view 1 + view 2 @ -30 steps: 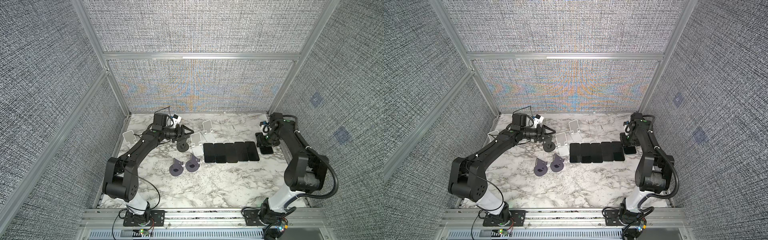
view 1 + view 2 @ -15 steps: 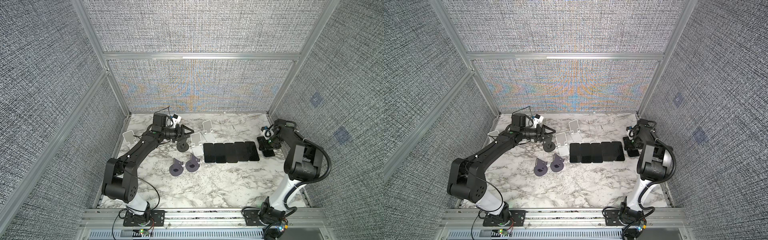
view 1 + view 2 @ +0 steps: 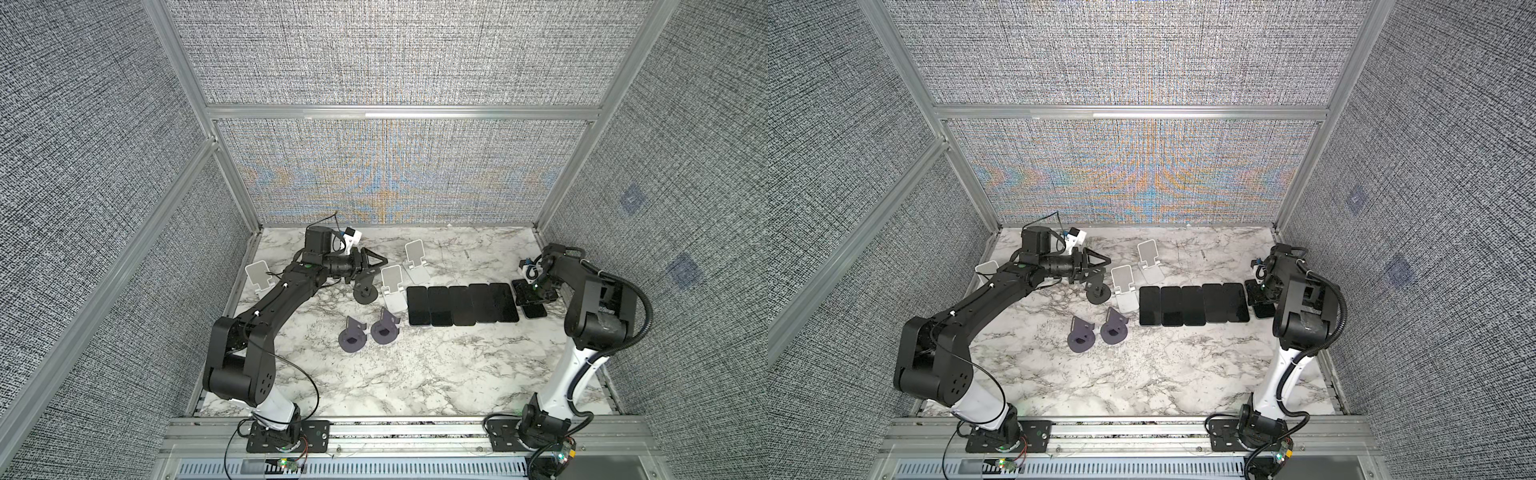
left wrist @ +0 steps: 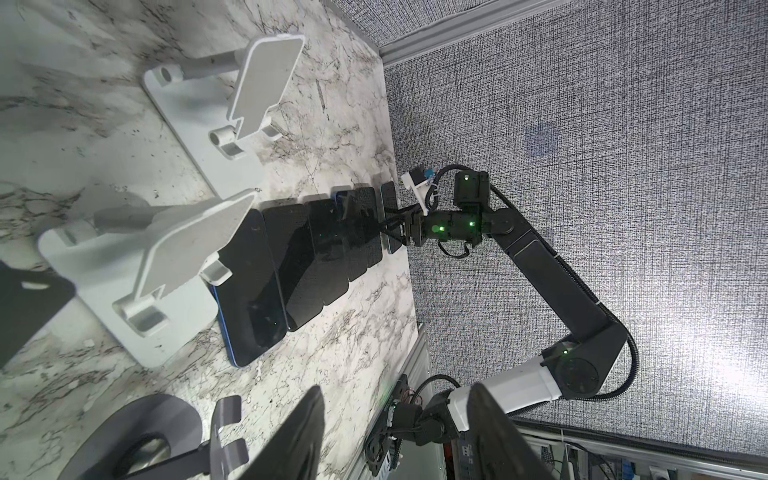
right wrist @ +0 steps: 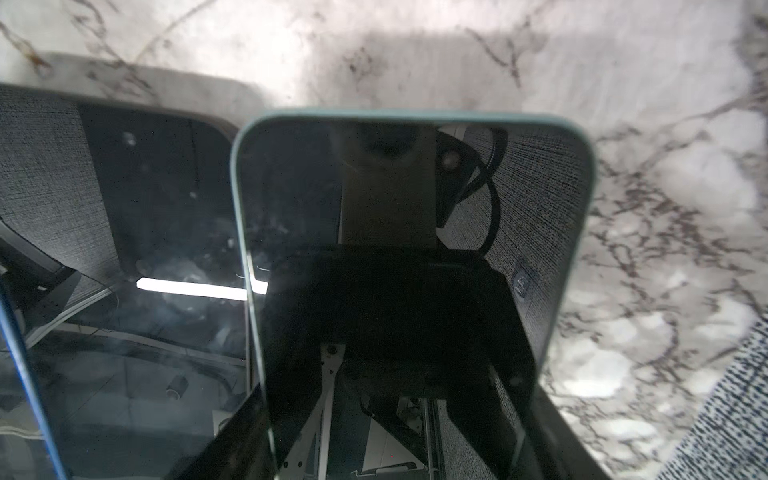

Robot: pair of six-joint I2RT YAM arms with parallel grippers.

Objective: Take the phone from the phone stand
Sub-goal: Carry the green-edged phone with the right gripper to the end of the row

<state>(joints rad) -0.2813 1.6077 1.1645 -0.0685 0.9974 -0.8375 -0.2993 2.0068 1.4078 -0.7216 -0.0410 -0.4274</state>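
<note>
Right gripper [image 3: 533, 296] clamps the phone [image 5: 411, 208] at three o'clock; seemingly the set-down step, next lower and release. Left gripper [image 4: 397, 390] apart.

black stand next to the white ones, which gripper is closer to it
Left. The left gripper hangs open right by the black stand. The right gripper is far off, past the row of phones, gripping the end phone.

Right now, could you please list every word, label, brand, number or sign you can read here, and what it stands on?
No text can be read.
Row of phones and teal-edged phone: dark screens, only reflections.
White stands: blank.
Bluish patches on the wall: too blurred to read.
</note>
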